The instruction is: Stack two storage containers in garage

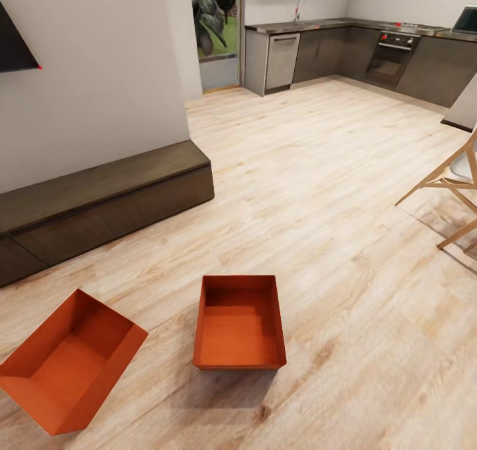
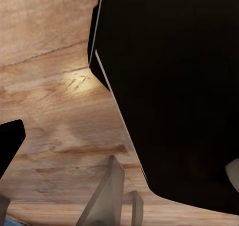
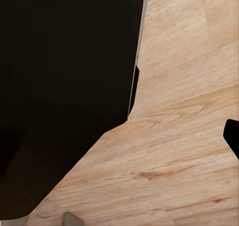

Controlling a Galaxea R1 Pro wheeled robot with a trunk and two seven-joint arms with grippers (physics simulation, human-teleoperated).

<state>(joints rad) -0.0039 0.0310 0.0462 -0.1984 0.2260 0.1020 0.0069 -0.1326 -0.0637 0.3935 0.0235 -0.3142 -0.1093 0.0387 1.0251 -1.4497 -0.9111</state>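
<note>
Nearest us, both orange-red storage containers [image 1: 239, 324] [image 1: 66, 360] sat empty on the light wood plank floor [image 1: 318, 191] of the living room, the left one skewed. We judged nothing moved yet; garage unseen. Wrist views showed floor and dark robot body; the head view gave the kitchen [image 1: 358, 52]. Jaws' state: we cannot tell.

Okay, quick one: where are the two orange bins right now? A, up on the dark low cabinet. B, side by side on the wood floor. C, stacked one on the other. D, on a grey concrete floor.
B: one bin and the other bin sit apart on the light wood floor, in front of the cabinet.
</note>
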